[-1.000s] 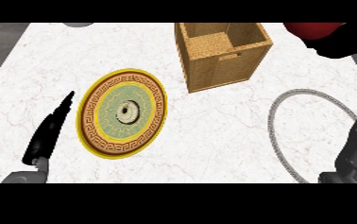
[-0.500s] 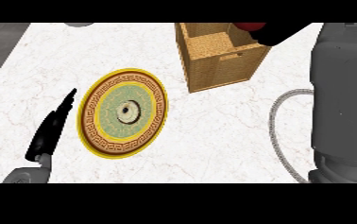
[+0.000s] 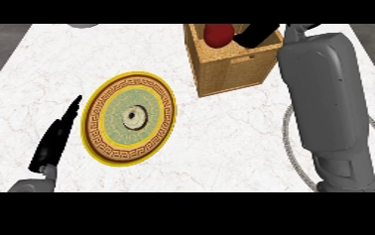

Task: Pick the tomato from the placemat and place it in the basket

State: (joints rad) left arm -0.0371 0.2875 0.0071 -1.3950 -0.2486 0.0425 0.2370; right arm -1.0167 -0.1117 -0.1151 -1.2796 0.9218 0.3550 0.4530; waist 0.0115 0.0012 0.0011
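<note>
the basket (image 3: pixel 233 63) is the thing to find first. it is a woven box with an open top, and it stands on the white marble counter (image 3: pixel 219 130) near the far edge.

the tomato (image 3: pixel 218 34) is red and round. it is right over the open top of the basket, at the left part of the opening. i cannot tell how high it is or if it touches the bottom.

the right hand (image 3: pixel 255 33) is black and sits just right of the tomato, over the basket too. it touches the tomato's side. only a bit of the hand shows, so i cannot tell if its fingers are curled on the tomato or apart. its big grey arm runs from the near edge up along the right side of the basket.

the placemat (image 3: pixel 293 152) is near the basket's right front side. only its grey rope-like rim shows, because the arm covers most of it.

a round plate (image 3: pixel 131 117) with a yellow rim and a green middle lies to the left of the basket and nearer to the robot.

the left hand (image 3: pixel 55 140) is left of the plate, far from the basket. its fingers are straight and together, pointing away from the robot. it holds nothing.
</note>
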